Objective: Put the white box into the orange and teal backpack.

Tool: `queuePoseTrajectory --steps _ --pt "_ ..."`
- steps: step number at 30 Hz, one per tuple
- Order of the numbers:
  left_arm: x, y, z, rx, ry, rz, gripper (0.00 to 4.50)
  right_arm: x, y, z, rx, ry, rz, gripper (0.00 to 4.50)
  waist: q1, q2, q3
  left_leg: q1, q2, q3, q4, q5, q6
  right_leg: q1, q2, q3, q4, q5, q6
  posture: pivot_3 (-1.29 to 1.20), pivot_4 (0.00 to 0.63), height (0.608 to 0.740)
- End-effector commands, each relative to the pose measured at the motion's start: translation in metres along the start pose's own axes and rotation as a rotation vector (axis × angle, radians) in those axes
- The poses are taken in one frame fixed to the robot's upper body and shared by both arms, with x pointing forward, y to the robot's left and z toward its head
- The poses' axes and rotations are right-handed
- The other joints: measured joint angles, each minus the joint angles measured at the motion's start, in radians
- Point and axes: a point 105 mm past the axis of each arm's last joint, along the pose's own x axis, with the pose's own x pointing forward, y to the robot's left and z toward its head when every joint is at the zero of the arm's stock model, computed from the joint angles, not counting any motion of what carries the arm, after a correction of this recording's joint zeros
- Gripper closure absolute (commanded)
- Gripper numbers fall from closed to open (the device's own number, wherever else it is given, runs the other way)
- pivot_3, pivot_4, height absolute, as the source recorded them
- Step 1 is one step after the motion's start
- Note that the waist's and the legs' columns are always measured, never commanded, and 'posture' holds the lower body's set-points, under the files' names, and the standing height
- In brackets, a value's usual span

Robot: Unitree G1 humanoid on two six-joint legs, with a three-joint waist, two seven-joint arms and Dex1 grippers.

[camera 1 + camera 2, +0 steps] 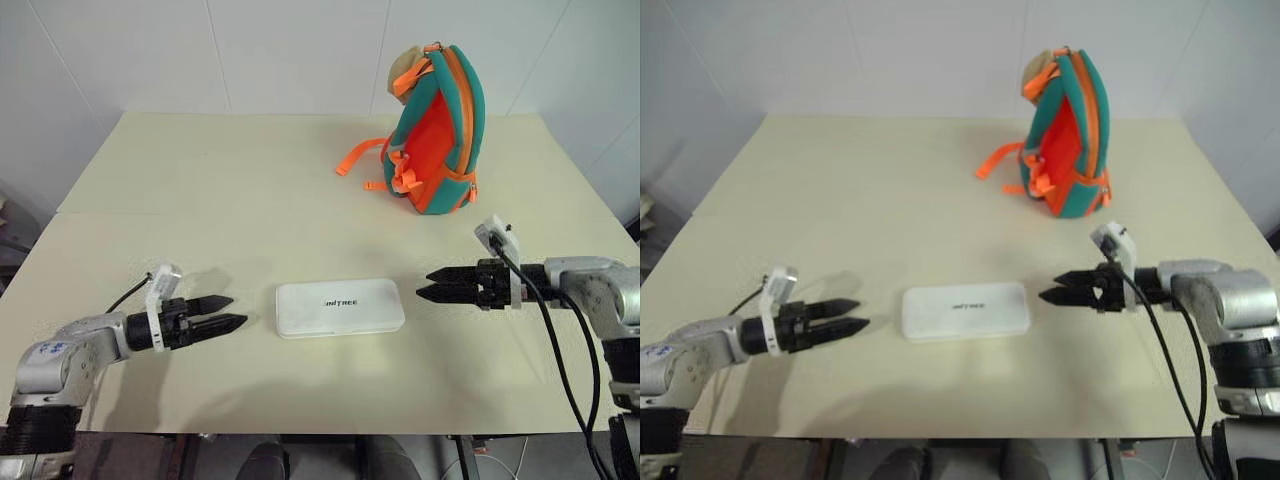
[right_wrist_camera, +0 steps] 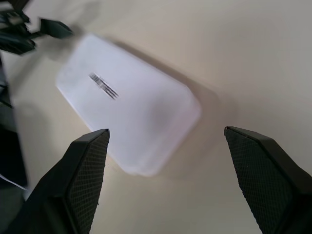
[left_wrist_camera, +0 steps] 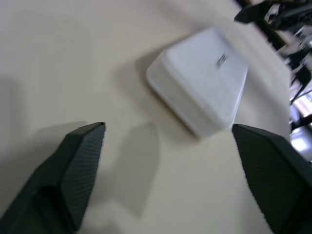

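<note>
You are looking at the box (image 1: 340,307) lying flat on the table (image 1: 200,200), near the front edge, with the left gripper (image 1: 228,312) and right gripper (image 1: 432,284) flanking its short ends, both apart from it. In the wrist views both sets of jaws are standing wide and released, holding nothing, each aimed at an end of the box.

Risks you are facing, as judgement: the box is low and wide with rounded corners, so if you are squeezing it end to end between two arms, uneven pressure is likely to be popping it up or skidding it along the smooth top. Either gripper closing early is going to be nudging it askew. The backpack (image 1: 437,128) is standing upright well away at the far right, zipper seemingly shut or barely parted; I cannot tell which. If it is not opening enough, the box is going to be jamming at the mouth or tipping the bag over.

Box: white, glossy, flat rectangle, small dark lettering centred on its lid, undamaged as far as is showing
</note>
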Motion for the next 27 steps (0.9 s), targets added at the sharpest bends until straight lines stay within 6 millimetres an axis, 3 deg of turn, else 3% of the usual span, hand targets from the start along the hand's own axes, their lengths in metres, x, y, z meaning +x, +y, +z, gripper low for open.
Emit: queuePoseTrajectory --steps 1,11,27 --pt "0.016 -0.012 0.001 -0.09 0.029 -0.037 0.06 0.01 0.011 0.003 0.041 0.031 0.03 0.0 0.0 0.0 0.0 0.0 0.0 0.0 0.0 0.0 0.0 0.0 0.0 0.0 0.0 0.0 0.0 0.0 0.15 0.74" --pt "0.042 -0.014 -0.02 -0.184 0.159 -0.018 0.06 0.028 0.01 -0.005 0.064 0.099 0.025 0.0 0.0 0.0 0.0 -0.002 -0.001 0.001 0.0 0.001 -0.004 -0.001 0.0 0.0 -0.001 0.0 0.001 0.0 0.15 0.74" --pt "0.074 -0.02 -0.024 -0.22 0.129 -0.062 0.06 0.038 0.024 -0.013 0.055 0.138 0.09 0.0 0.006 0.0 0.0 -0.001 -0.002 0.002 0.002 0.001 -0.004 0.001 -0.001 0.001 -0.002 0.001 0.002 0.0 0.15 0.74"
